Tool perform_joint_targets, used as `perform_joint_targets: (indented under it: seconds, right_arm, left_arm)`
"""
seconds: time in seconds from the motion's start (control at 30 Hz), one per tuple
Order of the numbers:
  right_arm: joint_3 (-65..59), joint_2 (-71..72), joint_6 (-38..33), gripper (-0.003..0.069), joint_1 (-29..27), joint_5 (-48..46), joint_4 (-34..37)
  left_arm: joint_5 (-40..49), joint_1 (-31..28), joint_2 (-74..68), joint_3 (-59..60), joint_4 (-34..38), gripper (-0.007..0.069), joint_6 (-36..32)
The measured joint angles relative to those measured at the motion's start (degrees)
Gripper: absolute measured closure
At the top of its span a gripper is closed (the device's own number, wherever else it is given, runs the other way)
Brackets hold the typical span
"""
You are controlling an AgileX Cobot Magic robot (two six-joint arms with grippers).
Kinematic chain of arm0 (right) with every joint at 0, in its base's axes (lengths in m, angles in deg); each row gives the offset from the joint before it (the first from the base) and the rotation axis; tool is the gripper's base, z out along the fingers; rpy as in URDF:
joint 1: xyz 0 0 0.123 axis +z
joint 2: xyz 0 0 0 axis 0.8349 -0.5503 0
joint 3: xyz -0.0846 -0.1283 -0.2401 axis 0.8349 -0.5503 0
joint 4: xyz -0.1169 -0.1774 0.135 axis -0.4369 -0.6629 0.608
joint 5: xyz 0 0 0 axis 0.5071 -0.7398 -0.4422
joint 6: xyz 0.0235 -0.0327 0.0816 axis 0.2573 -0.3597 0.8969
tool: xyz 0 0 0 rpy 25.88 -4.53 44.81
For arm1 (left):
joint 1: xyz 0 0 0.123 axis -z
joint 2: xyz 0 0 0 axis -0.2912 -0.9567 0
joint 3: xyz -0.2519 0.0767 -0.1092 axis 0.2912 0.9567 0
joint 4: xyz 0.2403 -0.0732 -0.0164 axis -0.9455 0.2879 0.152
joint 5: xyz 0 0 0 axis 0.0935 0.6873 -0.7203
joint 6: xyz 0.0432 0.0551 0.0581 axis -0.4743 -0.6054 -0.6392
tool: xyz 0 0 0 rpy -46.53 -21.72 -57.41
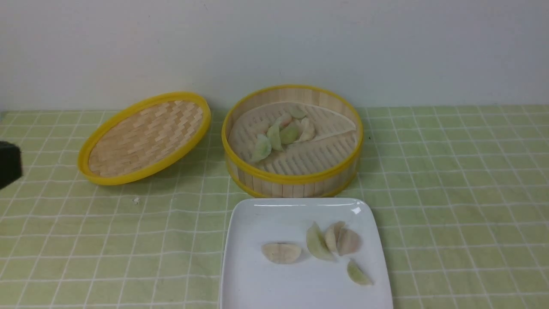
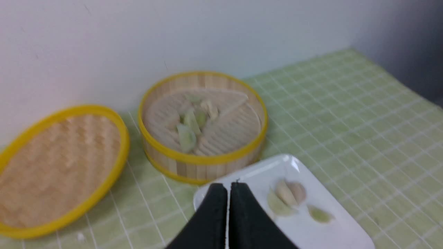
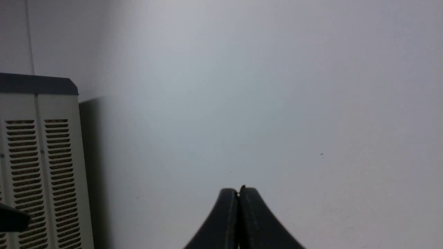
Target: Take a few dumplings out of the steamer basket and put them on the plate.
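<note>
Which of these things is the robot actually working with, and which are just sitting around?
Part of the job: the dumplings, some in the steamer basket, some already on the white plate.
Just lying about: the woven lid, tilted beside the basket; the green checked cloth; a crumb on it.
</note>
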Motion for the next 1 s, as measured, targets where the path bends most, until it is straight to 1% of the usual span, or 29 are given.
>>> perform_joint_targets:
  seconds: [0.13, 0.2, 0.37, 0.9, 1.0]
  right_arm:
    - [0.0, 0.0, -0.05, 0.0673, 0.0, 0.0, 0.0]
    - [0.0, 0.0, -0.05, 0.0673, 0.0, 0.0, 0.0]
    - [0.0, 0.0, -0.05, 0.0673, 0.0, 0.0, 0.0]
    - [0.0, 0.0, -0.05, 0.0673, 0.0, 0.0, 0.0]
    - [0.0, 0.0, -0.05, 0.0673, 0.0, 0.0, 0.0]
  left_arm:
    - [-9.13, 0.0, 7.13, 7.01, -3.13, 0.063, 0.05]
    - [-11.12, 0.0, 9.01, 9.07, -3.49, 0.063, 0.05]
    - [-11.79, 0.0, 11.43, 10.6, -3.61, 0.063, 0.05]
    - [-11.95, 0.0, 11.54, 10.66, -3.78, 0.063, 0.05]
    - [-12.81, -1.21, 12.4, 12.32, -3.69, 0.063, -0.76]
